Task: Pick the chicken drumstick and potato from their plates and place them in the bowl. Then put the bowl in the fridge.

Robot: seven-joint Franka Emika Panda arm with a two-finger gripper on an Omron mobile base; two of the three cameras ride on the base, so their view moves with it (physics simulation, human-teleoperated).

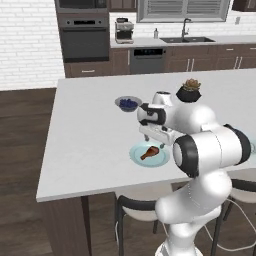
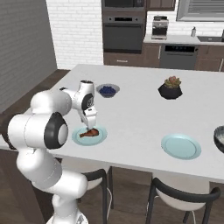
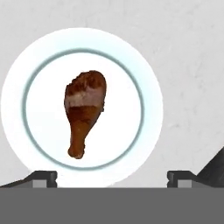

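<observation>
- Step in hand, as I judge it: picking the small reddish-brown cooked chicken drumstick (image 3: pixel 84 109), which lies flat near the middle of its round pale turquoise plate (image 2: pixel 100 138) at the near left edge of the counter
- End effector (image 2: pixel 90 126) hangs just above that plate, pointing down; in the hand view its two dark tips sit wide apart at the bottom with nothing between them, so it is fully spread and empty
- To do it well: drumstick sits left of the midline between the tips in the hand view, so centre over it first; close across the thick meaty end, not the thin bone end, which looks likely to slip or pivot; come straight down so the tips don't hit the plate rim
- Left to right on the pale grey counter (image 2: pixel 131 109): drumstick plate, small grey bowl of blueberries (image 2: pixel 107 90) further back, black faceted pot with a succulent (image 2: pixel 170 89), a second turquoise plate (image 2: pixel 181 146) with no food on it, deep dark grey speckled bowl (image 2: pixel 220 138) cut by the right edge
- Potato: can't place it
- Room: white brick wall, dark built-in wall oven (image 2: pixel 124 29), dark wood cabinets, coffee machine, sink under a window, black stools under the near edge, wood floor
</observation>
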